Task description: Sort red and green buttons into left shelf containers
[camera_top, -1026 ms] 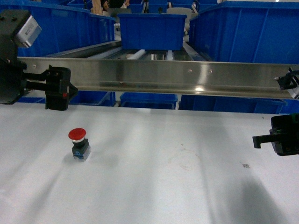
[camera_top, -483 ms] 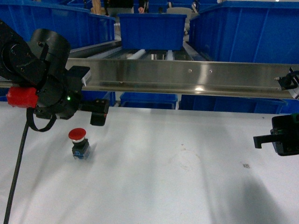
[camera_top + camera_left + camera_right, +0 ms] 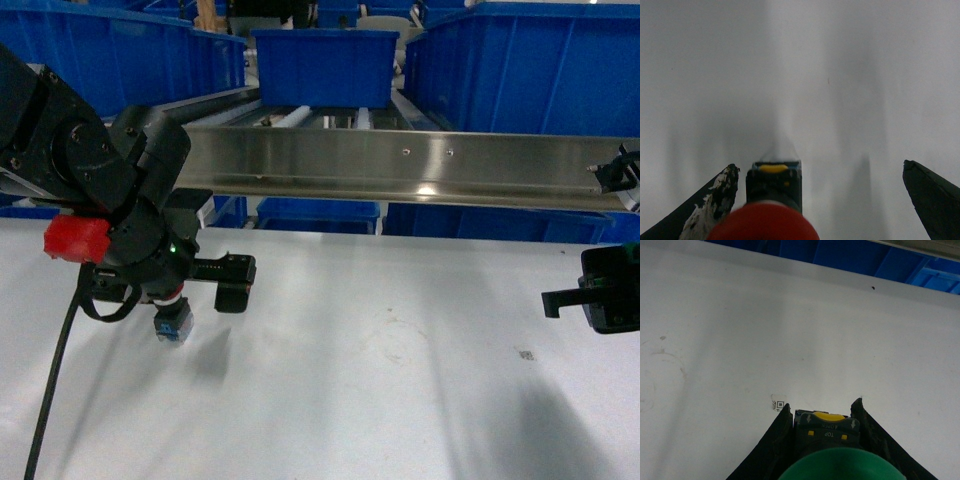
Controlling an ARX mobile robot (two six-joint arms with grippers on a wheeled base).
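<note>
The white tabletop (image 3: 400, 400) fills the lower part of my head view. Along its far edge runs the shelf (image 3: 400, 165), a long shiny steel rail with roller tracks behind it. Blue bins (image 3: 325, 65) sit on those tracks, one in the middle and larger ones to either side, with more blue bins below the rail.

My left arm (image 3: 90, 190) reaches in over the left part of the tabletop, a red patch on its housing. My left end effector (image 3: 822, 200) hangs right over the red button (image 3: 764, 222), near the tabletop's left edge. Its fingers are spread wide: in the wrist view the button stands on the tabletop just beside the one finger (image 3: 710, 207), which is flecked white, and well apart from the other. In the head view the button's black-and-blue base and part of its red cap show under my wrist.

My right end effector (image 3: 822, 440) is at the tabletop's right edge, off the surface. Its fingers are pinched on the green button (image 3: 840, 467), whose black base with a yellow tab sits between them. A small printed square marker (image 3: 779, 404) lies on the tabletop just ahead of it.
</note>
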